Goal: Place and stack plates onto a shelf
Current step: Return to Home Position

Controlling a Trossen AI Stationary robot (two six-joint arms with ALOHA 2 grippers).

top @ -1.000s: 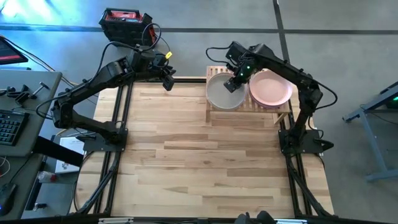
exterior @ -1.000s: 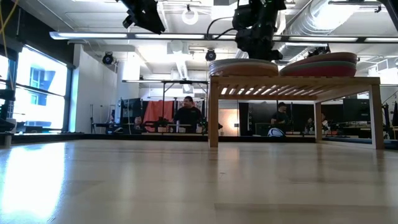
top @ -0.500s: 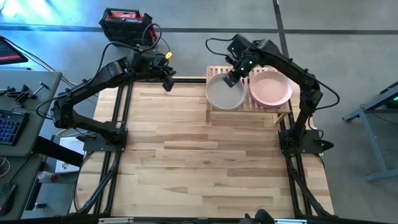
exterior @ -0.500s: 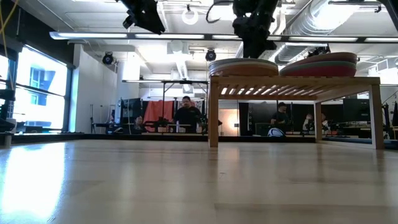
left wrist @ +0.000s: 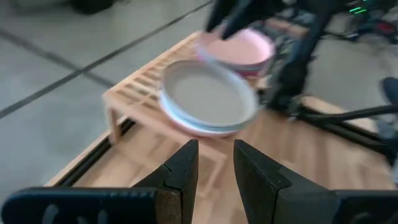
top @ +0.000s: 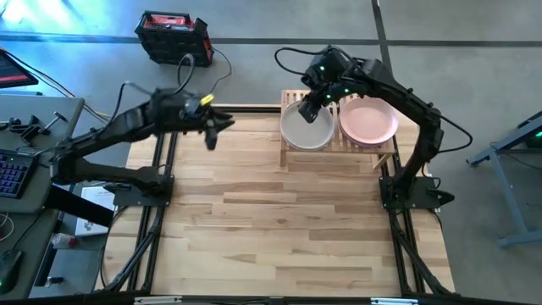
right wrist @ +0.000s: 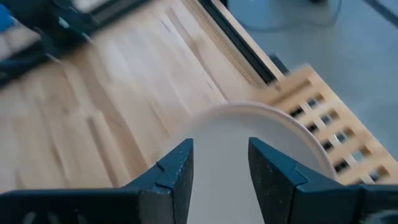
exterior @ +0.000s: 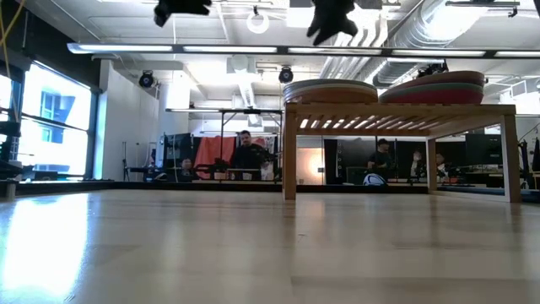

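The shelf (top: 292, 94) stands by its legs at the table's far right and carries two stacks of plates. The left stack is topped by a beige plate (top: 306, 127), the right one by a pink plate (top: 368, 121). From table height, the two stacks (exterior: 329, 90) (exterior: 434, 87) rest on the slats (exterior: 396, 110). My right gripper (top: 310, 108) (exterior: 333, 21) hovers open above the beige plate (right wrist: 221, 143), clear of it. My left gripper (top: 212, 135) (left wrist: 216, 174) hangs over the table's far left part, its fingers a narrow gap apart, holding nothing.
Bare plank tabletop (top: 279, 220) stretches from the shelf to the near edge. A black and red box (top: 172, 34) sits on the floor beyond the far edge. A desk with a keyboard (top: 13, 174) is at the left. People (exterior: 245, 152) are in the room behind.
My right gripper has risen from the beige plate on the left stack and drifted a little toward the table's left and far edge; the plate stays on the stack. My left arm has swung toward the near edge and slightly left.
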